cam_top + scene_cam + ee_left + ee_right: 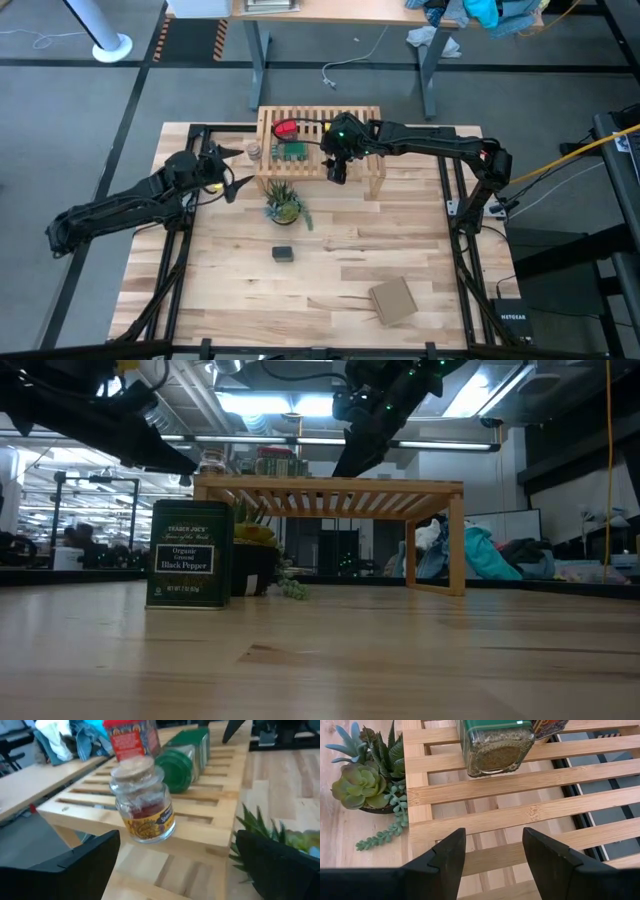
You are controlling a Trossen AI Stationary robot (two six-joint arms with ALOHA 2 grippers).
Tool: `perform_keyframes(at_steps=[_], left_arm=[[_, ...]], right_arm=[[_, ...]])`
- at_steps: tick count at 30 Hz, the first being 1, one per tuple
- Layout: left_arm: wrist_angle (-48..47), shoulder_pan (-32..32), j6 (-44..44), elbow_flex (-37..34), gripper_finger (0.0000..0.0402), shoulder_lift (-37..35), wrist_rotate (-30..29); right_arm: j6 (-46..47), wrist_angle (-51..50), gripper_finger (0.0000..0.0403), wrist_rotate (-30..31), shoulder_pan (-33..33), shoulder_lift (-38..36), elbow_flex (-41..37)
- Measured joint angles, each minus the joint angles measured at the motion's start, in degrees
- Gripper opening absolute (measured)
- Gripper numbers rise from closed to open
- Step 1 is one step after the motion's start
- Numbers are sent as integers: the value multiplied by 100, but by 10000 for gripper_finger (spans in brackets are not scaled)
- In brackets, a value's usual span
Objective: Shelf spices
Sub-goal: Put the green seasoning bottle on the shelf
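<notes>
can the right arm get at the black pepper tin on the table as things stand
Probably yes. The right gripper hangs open and empty over the shelf, and the black pepper tin stands alone on bare tabletop nearer the front; only the potted plant sits between it and the shelf.

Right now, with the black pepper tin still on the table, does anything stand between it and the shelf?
Yes. The potted plant stands on the table between the black pepper tin and the shelf, right at the shelf's front edge. The shelf's right half, under the right gripper, looks free of jars.
</notes>
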Motion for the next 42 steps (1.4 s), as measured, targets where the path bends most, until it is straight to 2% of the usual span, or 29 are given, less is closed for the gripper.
perform_keyframes(at_steps=[27,31,42], left_arm=[[127,37,-21,-4,387,78,-13],[115,37,-73,-4,358,78,-42],[115,37,103,-4,231,78,-88]], right_arm=[[-142,-7,202,0,0,0,0],[-140,-7,202,-1,0,0,0],[-140,-7,202,-2,0,0,0]])
